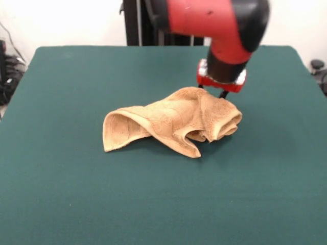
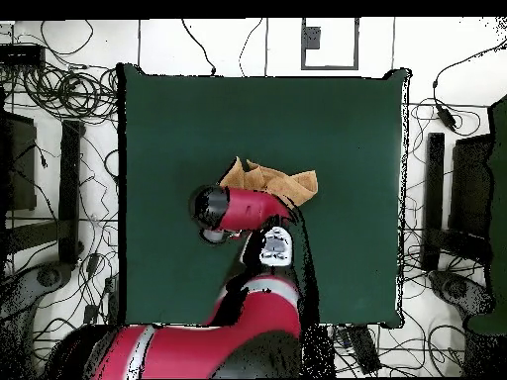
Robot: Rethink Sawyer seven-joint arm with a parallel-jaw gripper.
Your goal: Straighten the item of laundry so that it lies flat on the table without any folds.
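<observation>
robot hand hovered behind a crumpled towel near the middle of the green tabletop.

the arm came down from above, wrist vertical, black tips just touching the towel's far, bunched end; whether they were apart or together could not be told. the cloth lay folded over itself, one corner curled up. a pinch through several layers, i judged, might drag the whole bundle instead of opening it.
</observation>
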